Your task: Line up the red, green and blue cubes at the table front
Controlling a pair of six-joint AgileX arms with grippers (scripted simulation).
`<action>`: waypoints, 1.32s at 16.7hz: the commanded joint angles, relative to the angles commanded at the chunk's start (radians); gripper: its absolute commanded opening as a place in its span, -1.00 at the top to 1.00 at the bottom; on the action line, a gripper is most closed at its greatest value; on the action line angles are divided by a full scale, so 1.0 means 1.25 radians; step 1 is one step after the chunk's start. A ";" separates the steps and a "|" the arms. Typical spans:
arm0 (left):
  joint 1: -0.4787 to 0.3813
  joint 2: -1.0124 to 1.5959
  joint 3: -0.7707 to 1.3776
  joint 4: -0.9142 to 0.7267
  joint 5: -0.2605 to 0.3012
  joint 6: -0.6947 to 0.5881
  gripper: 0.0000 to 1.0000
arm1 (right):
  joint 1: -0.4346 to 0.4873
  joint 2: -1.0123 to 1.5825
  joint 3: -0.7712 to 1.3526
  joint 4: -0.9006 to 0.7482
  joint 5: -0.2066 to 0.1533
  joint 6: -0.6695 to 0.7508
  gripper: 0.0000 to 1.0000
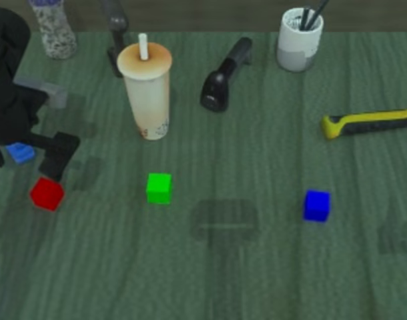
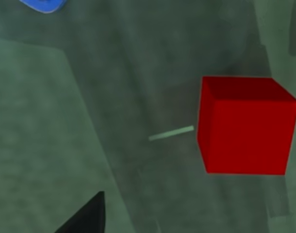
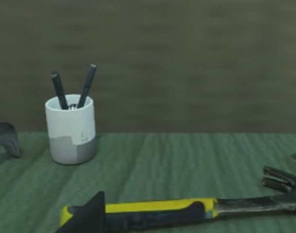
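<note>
The red cube (image 1: 47, 193) (image 2: 245, 127) rests on the table (image 1: 210, 280) at the front left. My left gripper (image 1: 55, 152) hovers open just behind and above it, holding nothing. One dark fingertip (image 2: 86, 218) shows in the left wrist view, apart from the cube. The green cube (image 1: 159, 188) sits left of centre. Far to the right, at about the same depth, lies the blue cube (image 1: 317, 205). My right gripper (image 3: 131, 226) is outside the top view. It faces the back right of the table, open, with one fingertip (image 3: 92, 216) showing.
A tall cup with a straw (image 1: 147, 90) stands behind the green cube. A black scanner (image 1: 223, 83), a white pen holder (image 1: 299, 41) and a speckled bottle (image 1: 53, 28) line the back. A yellow-handled hammer (image 1: 370, 123) lies at the right and a light-blue tool (image 1: 20, 153) beside the left gripper.
</note>
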 joint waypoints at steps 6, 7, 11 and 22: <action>0.004 0.002 -0.001 0.003 0.000 0.000 -1.00 | 0.000 0.000 0.000 0.000 0.000 0.000 -1.00; 0.003 0.008 -0.007 0.013 0.000 0.001 -1.00 | 0.000 0.000 0.000 0.000 0.000 0.000 -1.00; 0.001 0.063 -0.063 0.127 0.000 0.003 -1.00 | 0.000 0.000 0.000 0.000 0.000 0.000 -1.00; 0.001 0.129 -0.126 0.254 0.001 0.004 -0.70 | 0.000 0.000 0.000 0.000 0.000 0.000 -1.00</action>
